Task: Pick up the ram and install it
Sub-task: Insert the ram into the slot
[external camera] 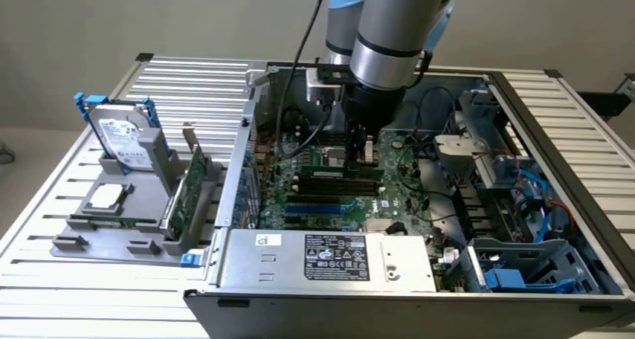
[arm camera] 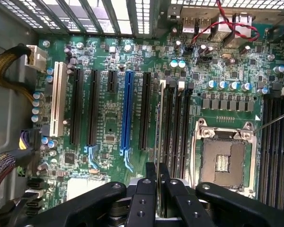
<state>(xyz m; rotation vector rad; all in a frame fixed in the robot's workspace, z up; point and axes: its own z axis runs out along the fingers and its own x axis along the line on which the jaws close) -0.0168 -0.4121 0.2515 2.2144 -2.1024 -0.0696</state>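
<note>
Your black fingers (arm camera: pixel 144 194) pinch thin green ram stick (arm camera: pixel 159 123), seen edge-on. Pick-up done. Stick lines up with long black slots (arm camera: pixel 178 127) beside square silver chip socket (arm camera: pixel 222 158), inside open grey computer case (external camera: pixel 555 131). Can't tell if pushed in.

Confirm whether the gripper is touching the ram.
Touching. In the wrist view the gripper is shut on the ram, seen edge-on, with no gap either side.
</note>
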